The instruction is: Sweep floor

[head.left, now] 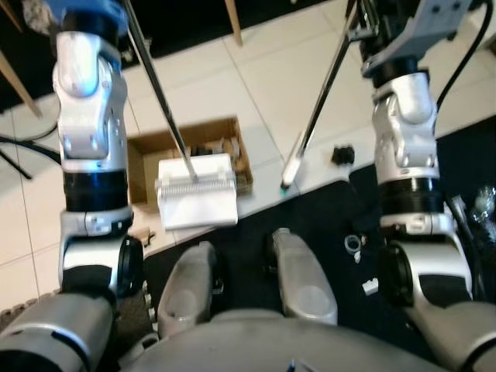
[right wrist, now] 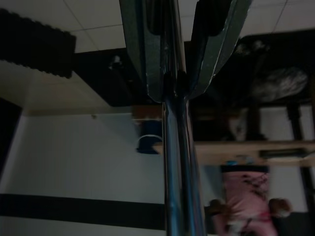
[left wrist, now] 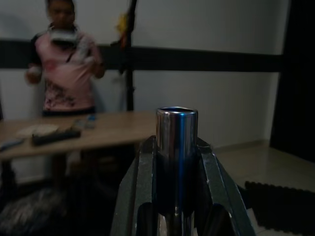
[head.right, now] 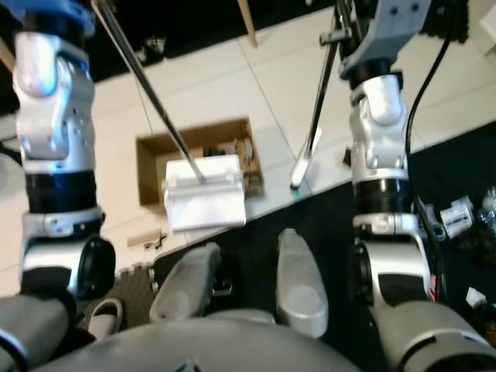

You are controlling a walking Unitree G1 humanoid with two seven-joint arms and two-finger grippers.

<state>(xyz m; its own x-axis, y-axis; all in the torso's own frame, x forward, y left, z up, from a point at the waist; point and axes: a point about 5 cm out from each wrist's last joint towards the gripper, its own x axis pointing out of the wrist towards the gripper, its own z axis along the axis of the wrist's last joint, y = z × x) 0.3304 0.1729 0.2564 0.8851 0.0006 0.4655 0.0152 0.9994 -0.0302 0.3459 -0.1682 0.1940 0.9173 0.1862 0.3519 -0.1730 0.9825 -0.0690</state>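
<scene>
A white dustpan (head.left: 198, 194) on a long metal handle (head.left: 159, 89) rests on the tiled floor, against an open brown cardboard box (head.left: 143, 163). My left gripper (left wrist: 177, 147) is shut around the top end of that handle (left wrist: 177, 132), high at the left. To the right, a narrow white broom head (head.left: 292, 159) touches the tiles at the edge of a black mat (head.left: 325, 225). Its thin pole (head.left: 325, 77) rises to my right gripper (right wrist: 170, 83), which is shut on the pole (right wrist: 177, 162).
Small debris lies near the mat: a black piece (head.left: 342, 153) and white bits (head.left: 353, 244) (head.left: 370, 287). More clutter (head.right: 457, 215) sits at the far right. A wooden leg (head.left: 232, 19) stands ahead. A person in pink (left wrist: 66, 64) stands behind a wooden table (left wrist: 108, 128).
</scene>
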